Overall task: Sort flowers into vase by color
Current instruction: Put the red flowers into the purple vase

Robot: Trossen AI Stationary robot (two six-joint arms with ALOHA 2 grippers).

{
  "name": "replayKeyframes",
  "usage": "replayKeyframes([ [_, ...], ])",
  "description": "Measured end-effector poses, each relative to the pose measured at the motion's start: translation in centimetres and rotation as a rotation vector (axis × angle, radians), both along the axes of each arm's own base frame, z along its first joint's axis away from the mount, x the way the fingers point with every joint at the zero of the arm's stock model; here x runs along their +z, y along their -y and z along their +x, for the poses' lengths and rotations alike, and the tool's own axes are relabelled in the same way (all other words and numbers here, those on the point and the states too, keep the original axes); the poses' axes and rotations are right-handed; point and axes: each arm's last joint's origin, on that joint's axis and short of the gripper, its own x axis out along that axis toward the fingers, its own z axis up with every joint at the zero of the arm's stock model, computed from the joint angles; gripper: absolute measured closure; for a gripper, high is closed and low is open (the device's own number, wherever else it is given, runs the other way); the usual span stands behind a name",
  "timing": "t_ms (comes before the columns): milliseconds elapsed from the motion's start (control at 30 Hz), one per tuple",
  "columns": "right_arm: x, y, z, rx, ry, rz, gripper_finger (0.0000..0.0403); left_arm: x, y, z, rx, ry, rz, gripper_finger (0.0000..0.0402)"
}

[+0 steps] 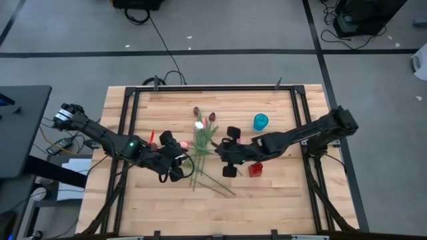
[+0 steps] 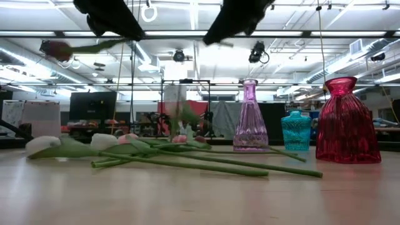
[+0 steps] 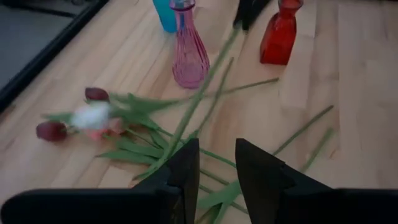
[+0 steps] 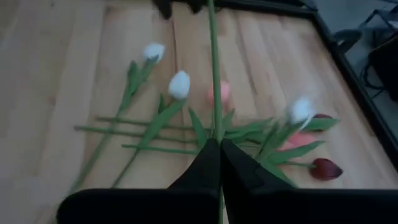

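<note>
Two dark arms meet over the middle of a wooden desk point(image 1: 133, 200). The right end effector point(image 4: 219, 152) is pressed together, pinching a thin green tulip stem point(image 4: 214, 74). The stem's long axis runs straight ahead from its fingertips toward the left end effector point(image 3: 214, 171), whose fingers stand partly spread around the far end of that stem; whether they touch it, I cannot tell. The maroon head point(image 2: 56, 50) hangs in the air beyond the left arm. The other flowers point(image 1: 203, 143) lie loose on the desk beneath and between both end effectors. The red vase point(image 1: 255, 169) sits just beside the right end effector, the nearer arm; the blue vase point(image 1: 260, 121) stands farther off.
</note>
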Motion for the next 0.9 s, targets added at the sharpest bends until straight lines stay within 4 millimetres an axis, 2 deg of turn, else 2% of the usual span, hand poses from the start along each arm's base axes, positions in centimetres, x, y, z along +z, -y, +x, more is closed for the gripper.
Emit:
replayKeyframes([
  [333,2.8,1.3,-2.0,-0.138,0.069,-0.038,0.0393,2.1,1.6,-1.1,-0.046,0.161,0.039,0.0291],
  [567,4.3,1.4,-4.5,-0.128,0.167,0.019,0.0393,1.5,2.7,-0.7,-0.06,0.166,0.08,0.0292],
  [767,2.8,1.7,-6.6,-0.047,0.336,0.104,0.0393,0.6,2.8,1.2,0.025,0.203,0.115,0.0291],
  [900,0.8,1.9,-7.6,-0.026,0.48,0.133,0.0393,0.3,2.9,3.1,-0.017,0.253,0.104,0.0291],
])
